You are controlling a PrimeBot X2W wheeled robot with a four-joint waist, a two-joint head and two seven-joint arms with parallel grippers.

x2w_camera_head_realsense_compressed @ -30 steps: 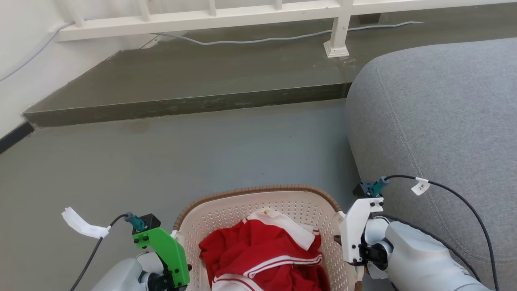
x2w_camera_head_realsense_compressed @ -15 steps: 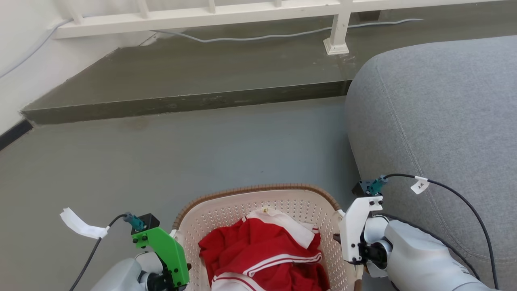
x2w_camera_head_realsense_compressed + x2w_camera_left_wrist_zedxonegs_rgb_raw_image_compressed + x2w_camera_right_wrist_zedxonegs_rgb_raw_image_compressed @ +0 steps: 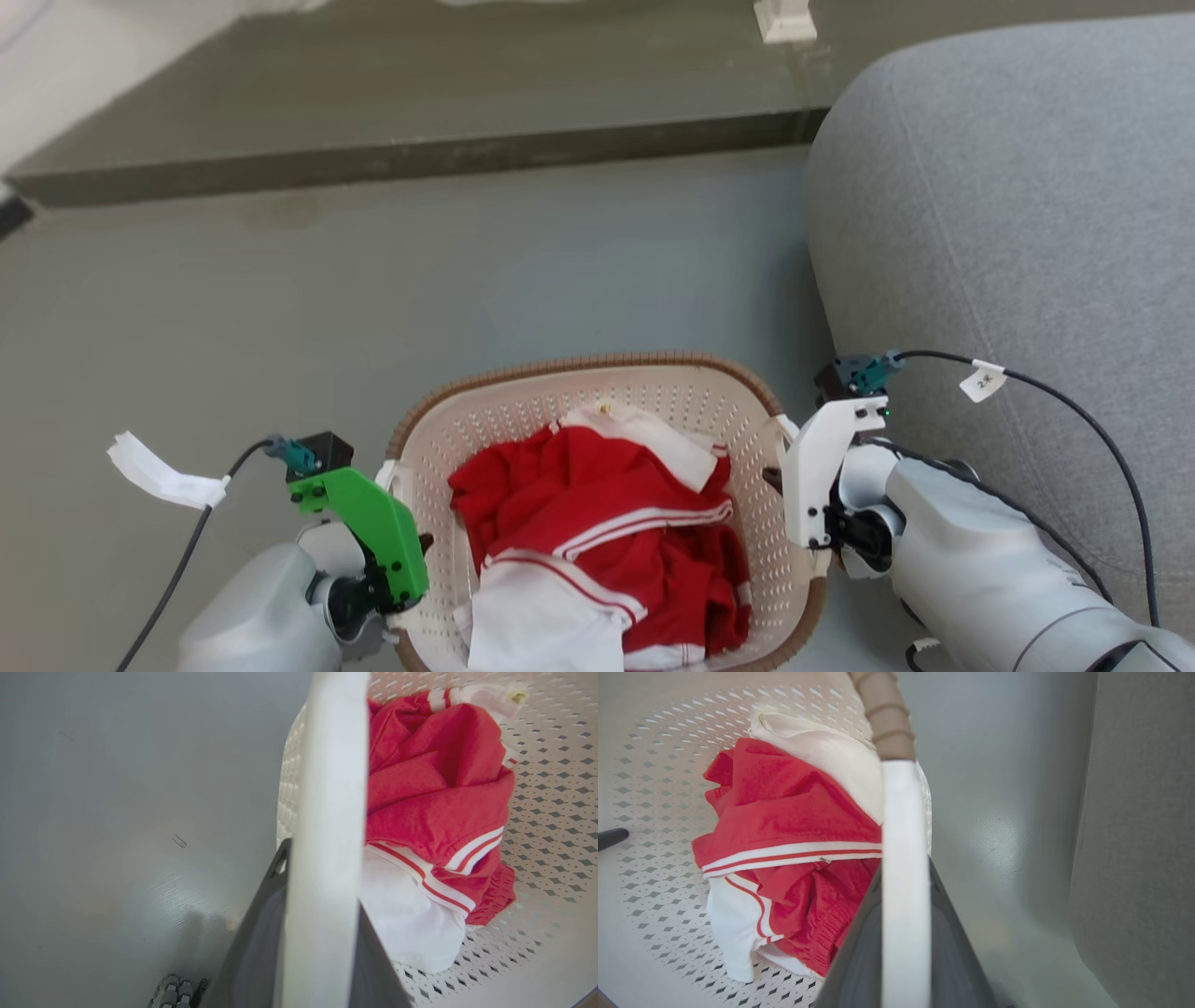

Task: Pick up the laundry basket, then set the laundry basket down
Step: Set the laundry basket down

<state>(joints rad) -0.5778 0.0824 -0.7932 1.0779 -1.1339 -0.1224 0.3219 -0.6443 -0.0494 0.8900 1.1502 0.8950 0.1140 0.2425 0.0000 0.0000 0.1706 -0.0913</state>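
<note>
- your left hand (image 3: 403, 565) is clamped on the white handle (image 3: 327, 788) on the left side of the laundry basket (image 3: 653, 397). in the left wrist view, one dark finger sits on each side of that smooth white bar.
- your right hand (image 3: 794, 499) is clamped the same way on the other handle (image 3: 903, 826). a dark finger presses on each side of it.
- the laundry basket is low in the middle of the head view, between your two hands and just beside the sofa (image 3: 1008, 187). you cannot tell if its bottom touches the floor (image 3: 373, 299).
- the basket is cream plastic with rounded corners. its walls and bottom are full of little holes. its rim (image 3: 579, 363) is brown and looks like twisted rope.
- soft clothes (image 3: 597, 523) lie crumpled inside it. they are red with white stripes, and some parts are plain white.
- the floor is grey, smooth and a bit shiny.
- the sofa on your right is grey, round at the edge and fuzzy like felt, with a sewn line across it.
- far ahead there is a darker raised step (image 3: 420, 159), rough along its front edge. the foot of a white post (image 3: 784, 19) stands on it.
</note>
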